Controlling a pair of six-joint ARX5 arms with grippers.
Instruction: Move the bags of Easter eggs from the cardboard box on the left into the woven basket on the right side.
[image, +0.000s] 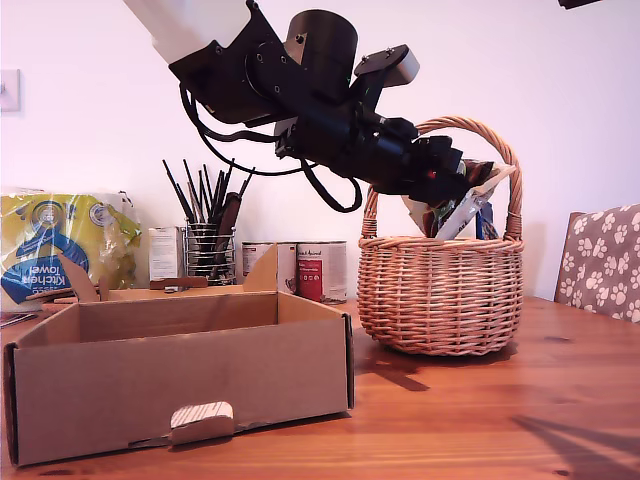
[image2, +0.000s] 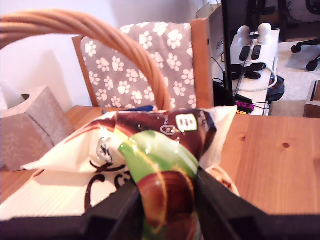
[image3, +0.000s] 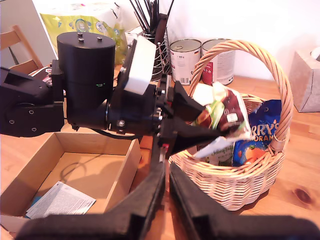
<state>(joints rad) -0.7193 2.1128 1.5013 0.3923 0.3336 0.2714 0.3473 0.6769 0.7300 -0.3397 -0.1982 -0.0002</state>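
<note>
My first gripper (image: 452, 188) is shut on a white, green and brown egg bag (image: 458, 208), held just under the arched handle above the woven basket (image: 440, 295). In the first wrist view the bag (image2: 162, 165) bulges between the dark fingers (image2: 220, 210), with the handle (image2: 100, 35) overhead. A blue bag with orange print (image3: 262, 130) lies inside the basket (image3: 235, 187). The cardboard box (image: 180, 380) stands at the exterior view's left; in the second wrist view the box (image3: 120, 170) holds only a white leaflet (image3: 60, 200). My second gripper (image3: 167, 200) hovers shut, high above the table.
Behind the box stand a yellow-and-blue kitchen towel pack (image: 60, 245), a wire pen pot (image: 210, 250) and two tins (image: 320, 270). A paw-print chair (image: 600, 260) is at the exterior view's right. A tissue box (image3: 305, 80) sits beyond the basket.
</note>
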